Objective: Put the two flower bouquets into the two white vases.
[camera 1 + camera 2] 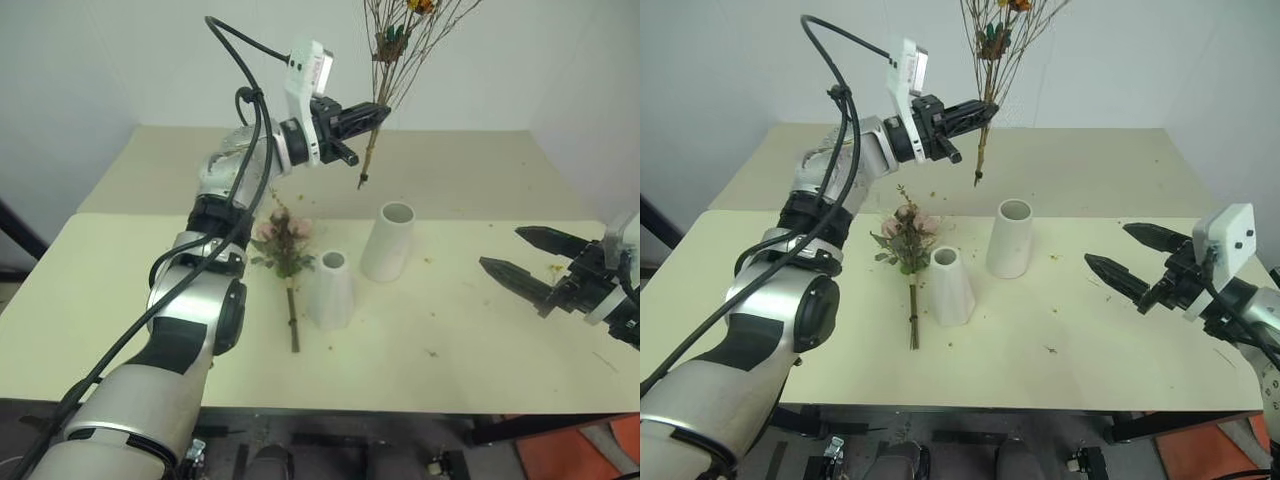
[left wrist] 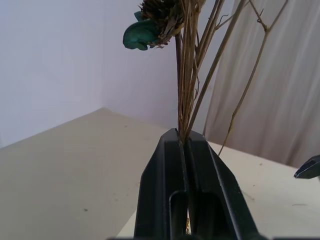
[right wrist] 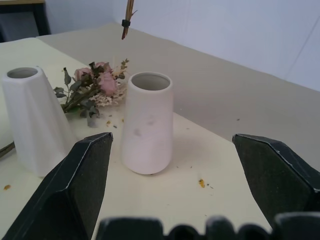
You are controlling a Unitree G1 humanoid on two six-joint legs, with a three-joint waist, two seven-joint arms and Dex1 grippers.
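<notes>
Left pincer [image 1: 378, 116] gripping dried stems [image 1: 385, 95], vases below

I seem to be in a plain test room or lab, not a home. My work surface is a bare cream table [image 1: 120, 300] pushed against a second table [image 1: 450, 160], with blank white walls [image 1: 100, 60] behind. A pale curtain [image 2: 280, 100] hangs at one side. Dark table frame bars [image 1: 1180, 425] show below the table edge.
</notes>
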